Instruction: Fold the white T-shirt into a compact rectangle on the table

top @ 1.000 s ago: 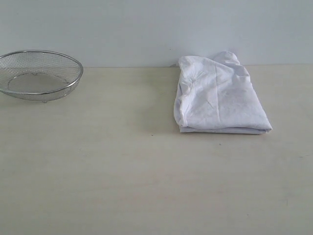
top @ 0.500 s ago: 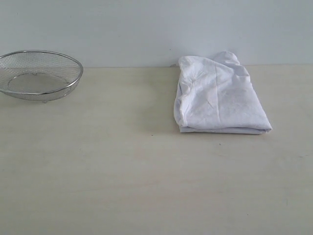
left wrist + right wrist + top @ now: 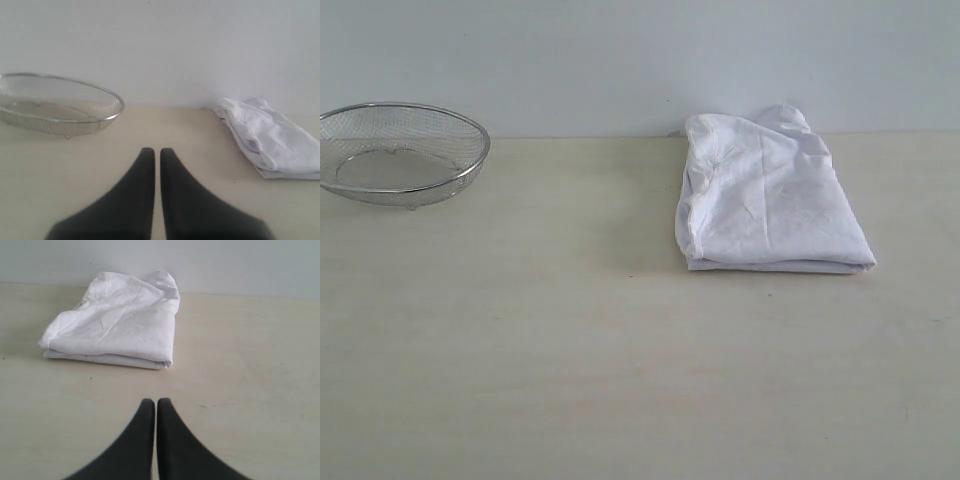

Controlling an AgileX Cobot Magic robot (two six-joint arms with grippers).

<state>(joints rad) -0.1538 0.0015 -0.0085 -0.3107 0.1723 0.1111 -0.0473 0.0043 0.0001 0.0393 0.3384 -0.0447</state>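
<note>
Nothing on the table is shifting between the earlier view and this one. We are seeing the white T-shirt (image 3: 770, 200) lying as a folded, slightly rumpled rectangle by the far edge of the table (image 3: 570, 350), right of its middle, with the wire-mesh basket (image 3: 405, 150) sitting at the far left corner. We are holding both claws clenched and empty. The left gripper (image 3: 156, 151) and the right gripper (image 3: 155, 401) are hovering well back from the cloth, probably because the folding looks finished. We are reading no lettering or label; any print is likely lying folded inside.
</note>
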